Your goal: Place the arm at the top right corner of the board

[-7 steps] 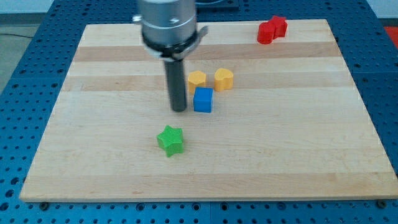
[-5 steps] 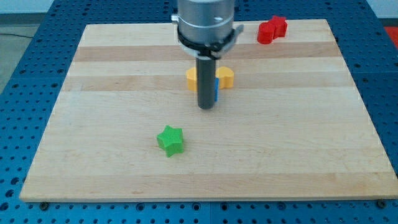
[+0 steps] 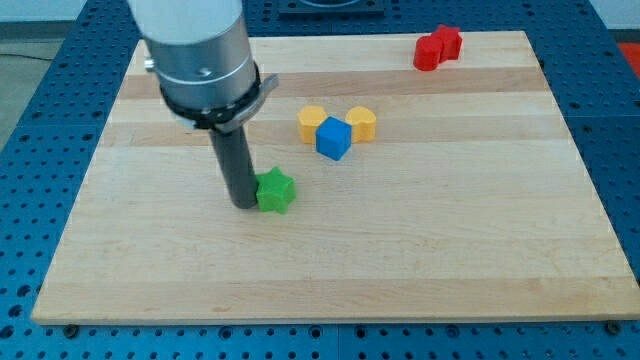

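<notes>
My tip [image 3: 244, 203] rests on the wooden board [image 3: 450, 230], left of centre. It touches the left side of the green star block [image 3: 275, 190]. The blue cube [image 3: 333, 138] sits up and to the right of my tip, between two yellow blocks [image 3: 311, 122] [image 3: 362, 123]. The red block [image 3: 437, 47] lies near the board's top right corner, far from my tip.
The board lies on a blue perforated table [image 3: 50, 110]. The arm's grey cylindrical body [image 3: 200, 50] covers part of the board's top left area.
My tip has swung from beside the blue cube down and left to the green star. The green star now lies higher on the board. The blue cube is rotated and shifted slightly.
</notes>
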`<state>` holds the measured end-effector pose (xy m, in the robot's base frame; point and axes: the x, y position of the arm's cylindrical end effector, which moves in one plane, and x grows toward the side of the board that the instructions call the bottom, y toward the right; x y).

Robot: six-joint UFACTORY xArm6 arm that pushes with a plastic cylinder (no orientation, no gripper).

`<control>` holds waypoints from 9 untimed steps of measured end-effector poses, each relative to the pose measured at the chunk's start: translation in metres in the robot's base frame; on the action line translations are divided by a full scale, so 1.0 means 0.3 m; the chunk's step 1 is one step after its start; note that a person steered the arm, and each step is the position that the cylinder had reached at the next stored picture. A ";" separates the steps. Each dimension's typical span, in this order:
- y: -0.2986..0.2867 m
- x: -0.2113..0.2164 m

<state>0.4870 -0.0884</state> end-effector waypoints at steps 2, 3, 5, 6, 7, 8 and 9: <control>0.213 0.078; 0.193 -0.140; 0.589 -0.280; 0.863 -0.665; 1.153 -0.875; 1.076 -0.986; 0.860 -0.794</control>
